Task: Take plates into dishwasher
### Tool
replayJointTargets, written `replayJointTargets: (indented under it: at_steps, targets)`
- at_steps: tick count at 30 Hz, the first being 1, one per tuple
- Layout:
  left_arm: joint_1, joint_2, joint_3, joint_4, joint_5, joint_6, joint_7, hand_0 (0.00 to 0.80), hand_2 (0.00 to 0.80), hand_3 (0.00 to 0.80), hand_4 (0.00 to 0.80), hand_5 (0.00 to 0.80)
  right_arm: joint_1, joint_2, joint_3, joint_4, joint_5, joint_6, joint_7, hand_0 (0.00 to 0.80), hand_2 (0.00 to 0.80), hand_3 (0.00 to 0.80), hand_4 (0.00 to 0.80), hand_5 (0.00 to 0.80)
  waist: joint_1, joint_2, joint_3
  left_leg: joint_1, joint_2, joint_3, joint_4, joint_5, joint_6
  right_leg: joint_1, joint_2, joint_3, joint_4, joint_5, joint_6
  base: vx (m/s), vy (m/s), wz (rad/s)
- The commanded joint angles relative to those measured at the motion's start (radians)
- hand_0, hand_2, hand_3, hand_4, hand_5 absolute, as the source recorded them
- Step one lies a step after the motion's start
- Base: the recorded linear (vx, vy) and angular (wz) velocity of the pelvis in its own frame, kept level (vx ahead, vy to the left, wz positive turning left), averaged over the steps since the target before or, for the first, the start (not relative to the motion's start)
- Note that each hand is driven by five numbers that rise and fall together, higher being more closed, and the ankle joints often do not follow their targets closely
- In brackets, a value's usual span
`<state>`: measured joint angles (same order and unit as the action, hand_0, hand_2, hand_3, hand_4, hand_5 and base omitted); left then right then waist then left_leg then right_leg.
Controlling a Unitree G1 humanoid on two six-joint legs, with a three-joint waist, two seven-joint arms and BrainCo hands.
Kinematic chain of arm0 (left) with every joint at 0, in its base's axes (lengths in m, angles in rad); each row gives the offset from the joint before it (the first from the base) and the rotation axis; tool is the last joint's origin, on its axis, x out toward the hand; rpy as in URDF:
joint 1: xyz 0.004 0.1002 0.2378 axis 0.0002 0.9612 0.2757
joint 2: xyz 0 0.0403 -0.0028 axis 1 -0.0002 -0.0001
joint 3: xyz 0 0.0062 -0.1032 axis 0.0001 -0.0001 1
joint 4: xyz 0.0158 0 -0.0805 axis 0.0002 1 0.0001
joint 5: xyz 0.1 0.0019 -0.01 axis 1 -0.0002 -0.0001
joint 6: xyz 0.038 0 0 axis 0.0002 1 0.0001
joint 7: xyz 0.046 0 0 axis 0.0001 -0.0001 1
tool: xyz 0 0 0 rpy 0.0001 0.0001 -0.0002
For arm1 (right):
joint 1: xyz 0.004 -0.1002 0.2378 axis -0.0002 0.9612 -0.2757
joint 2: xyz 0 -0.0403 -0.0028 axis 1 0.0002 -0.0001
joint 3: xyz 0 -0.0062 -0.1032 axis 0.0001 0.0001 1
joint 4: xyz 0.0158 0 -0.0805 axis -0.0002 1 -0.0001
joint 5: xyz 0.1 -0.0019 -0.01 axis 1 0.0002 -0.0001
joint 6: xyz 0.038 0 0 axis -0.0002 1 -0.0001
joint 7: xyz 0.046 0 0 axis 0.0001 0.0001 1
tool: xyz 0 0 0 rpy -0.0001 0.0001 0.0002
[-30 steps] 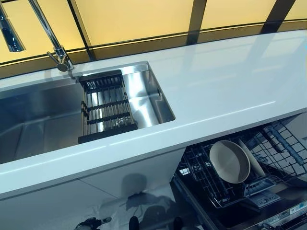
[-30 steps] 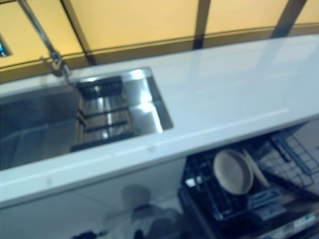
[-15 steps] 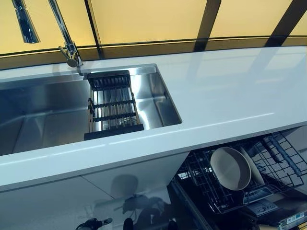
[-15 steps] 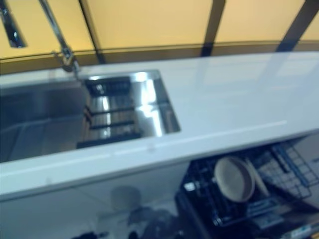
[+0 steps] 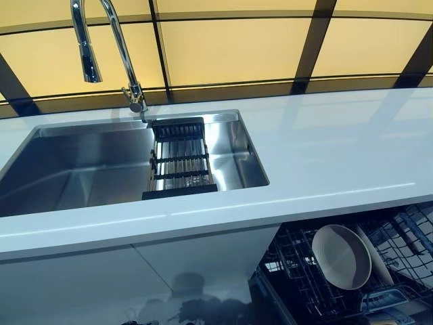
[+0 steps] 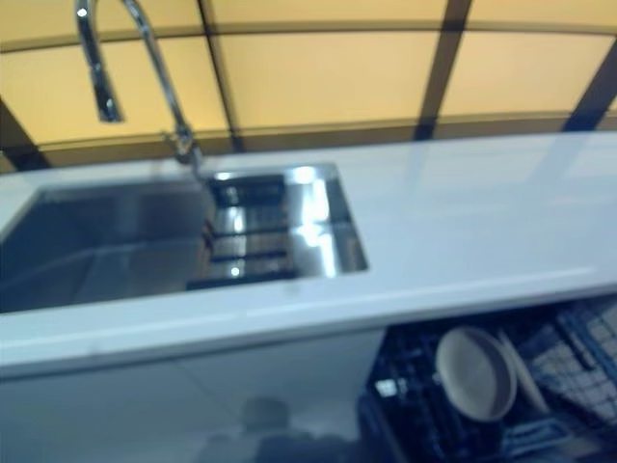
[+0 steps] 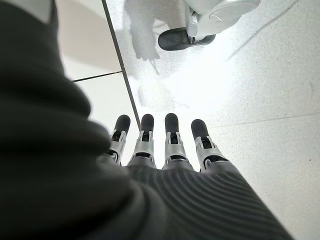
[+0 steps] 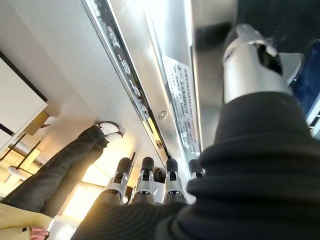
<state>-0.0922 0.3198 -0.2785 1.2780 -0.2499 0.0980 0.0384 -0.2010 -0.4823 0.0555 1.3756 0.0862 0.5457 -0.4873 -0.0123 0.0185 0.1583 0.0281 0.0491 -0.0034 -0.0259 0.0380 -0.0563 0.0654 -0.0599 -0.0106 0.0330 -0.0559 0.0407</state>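
The sink point(image 5: 81, 169) lies in the counter point(image 5: 325, 156) at 9 o'clock, faucet point(image 5: 108, 47) behind it at 11, a drain rack point(image 5: 179, 162) in its right end. Below the counter's front edge at 5 o'clock, plates point(image 5: 342, 256), seemingly two, stand in the dishwasher rack point(image 5: 298, 271)

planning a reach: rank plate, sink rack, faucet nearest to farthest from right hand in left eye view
Right hand hangs by the dishwasher door, outside that view.
1. plate, lower right
2. sink rack, centre
3. faucet, back left
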Motion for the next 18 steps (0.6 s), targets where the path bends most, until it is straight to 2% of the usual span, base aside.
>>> replayJointTargets:
  at_steps: [1,4,5,6,9,13,18]
  targets:
    - [-0.020,-0.044,0.035,0.014,0.033,0.004,0.006,0.000,0.000,0.000,0.000,0.000,0.135,0.111,-0.060,0.103,0.163,-0.075,0.084,0.000,0.000,0.000,0.000,0.000,-0.043,0.035,0.030,-0.004,-0.083,0.034,0.136,-0.162,0.150,-0.051,-0.025,0.055,0.027,0.052,0.010,0.056,0.009,-0.01]
    - [-0.010,-0.045,0.032,0.008,0.031,0.005,0.009,0.000,0.000,0.000,0.000,0.000,0.124,0.107,-0.059,0.015,0.195,-0.191,0.014,0.000,0.000,0.000,0.000,0.000,-0.049,0.029,0.032,0.000,-0.082,0.031,0.132,-0.163,0.151,-0.053,-0.019,0.067,0.029,0.050,0.005,0.040,0.012,-0.04]
    - [-0.010,-0.045,0.032,0.008,0.031,0.005,0.009,0.000,0.000,0.000,0.000,0.000,0.124,0.108,-0.059,0.015,0.196,-0.191,0.013,0.000,0.000,0.000,0.000,0.000,-0.048,0.028,0.032,0.000,-0.082,0.031,0.132,-0.163,0.151,-0.053,-0.019,0.067,0.030,0.050,0.005,0.058,0.030,-0.06]
    - [0.001,-0.045,0.035,0.009,0.022,-0.010,0.012,0.000,0.000,0.000,0.000,0.000,0.128,0.104,-0.069,-0.049,0.244,-0.299,-0.016,0.000,0.000,0.000,0.000,0.000,-0.056,0.020,0.034,0.003,-0.079,0.032,0.130,-0.164,0.152,-0.055,-0.014,0.075,0.034,0.048,0.000,0.053,0.029,-0.04]
    - [-0.002,-0.048,0.034,0.010,0.006,-0.016,0.017,0.000,0.000,0.000,0.000,0.000,0.138,0.103,-0.069,-0.130,0.240,-0.402,-0.025,0.000,0.000,0.000,0.000,0.000,-0.063,0.007,0.029,-0.001,-0.077,0.039,0.132,-0.167,0.155,-0.060,-0.012,0.078,0.035,0.046,-0.003,0.052,0.058,-0.05]
    - [-0.019,-0.045,0.032,0.012,-0.001,-0.016,0.029,0.000,0.000,0.000,0.000,0.000,0.107,0.074,-0.086,-0.177,0.306,-0.427,0.040,0.000,0.000,0.000,0.000,0.000,-0.053,-0.010,0.027,-0.008,-0.077,0.044,0.143,-0.172,0.159,-0.061,-0.014,0.072,0.038,0.046,-0.004,0.025,0.032,-0.15]
    - [-0.023,-0.021,0.043,0.014,0.006,-0.040,0.047,0.000,0.000,0.000,0.000,0.000,0.064,0.053,-0.074,-0.210,0.305,-0.387,0.046,0.000,0.000,0.000,0.000,0.000,-0.025,-0.030,0.016,-0.013,-0.077,0.041,0.163,-0.179,0.162,-0.045,-0.021,0.055,0.036,0.049,-0.004,0.042,0.022,0.00]
